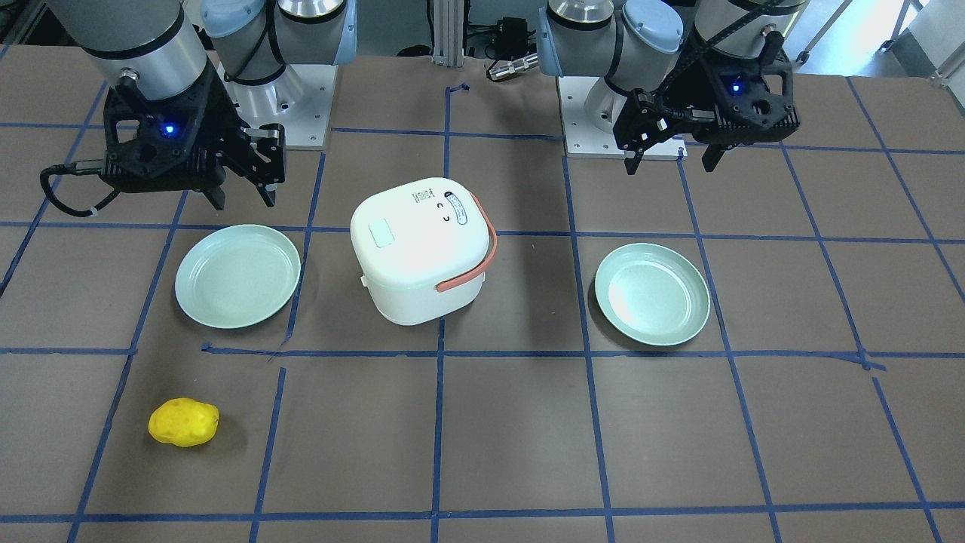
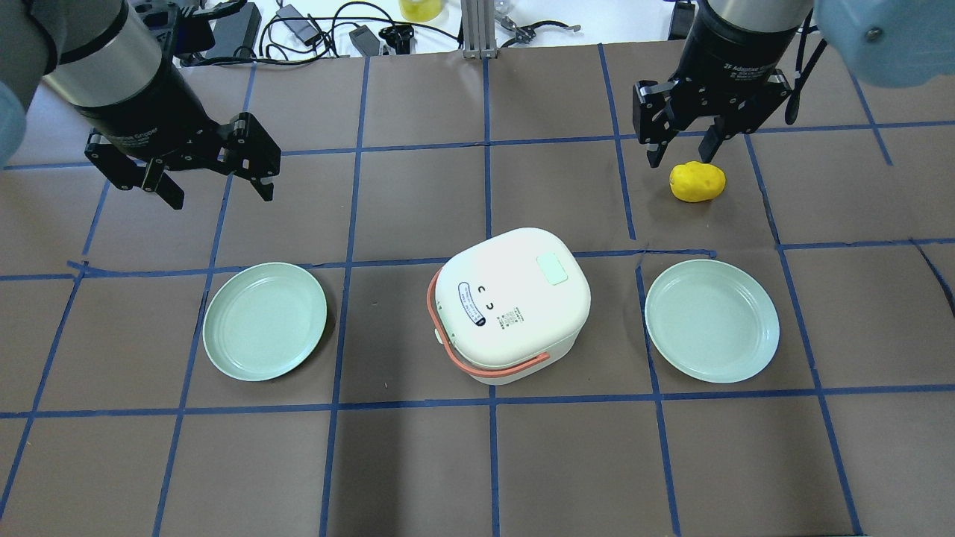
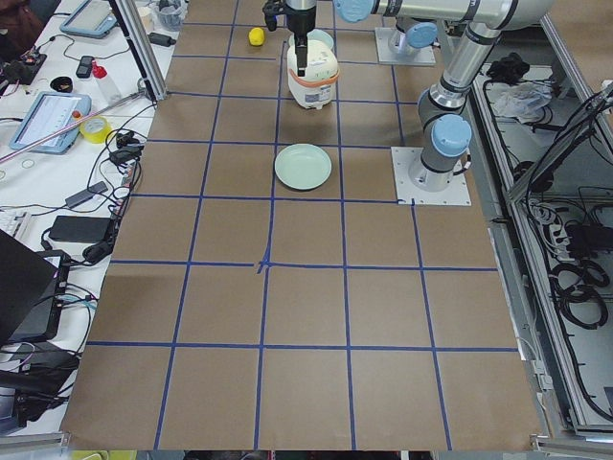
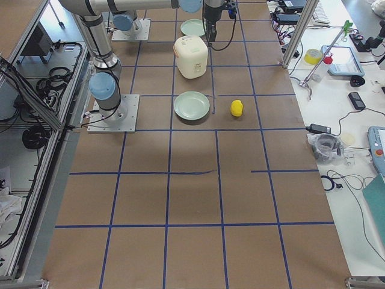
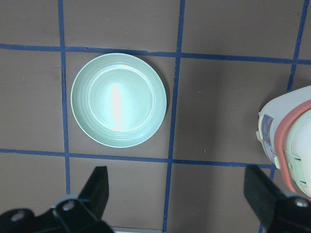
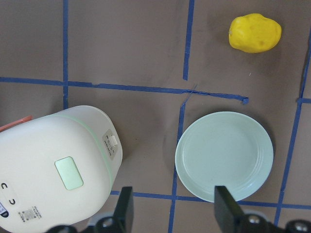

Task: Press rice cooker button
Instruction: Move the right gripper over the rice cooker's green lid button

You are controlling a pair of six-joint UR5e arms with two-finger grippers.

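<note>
The left claw [image 2: 220, 195] hangs above the tabletop [image 2: 418, 477] with its two fingers spread wide and nothing between them. The right claw [image 2: 679, 156] is likewise parted and holds nothing. From its wrist camera, the left claw looks down on one pale green plate [image 2: 265, 321], whose whole inside shows bare. The edge of the rice cooker [image 2: 515, 306] is off to one side in that view. The right claw's wrist camera takes in a second pale green plate [image 2: 712, 321], also bare inside, with part of the cooker beside it. There are two plates in all, one on each side of the single white rice cooker, each a little apart from it. The cooker stands upright in the middle of the tabletop between the two arms. Its lid is shut, so its contents are hidden. A pale green square patch [image 2: 552, 269] sits on the lid, and a salmon handle [image 1: 491, 245] is folded down around the body. One yellow potato [image 2: 697, 181] lies on the tabletop beyond the right-hand plate, apart from it.
</note>
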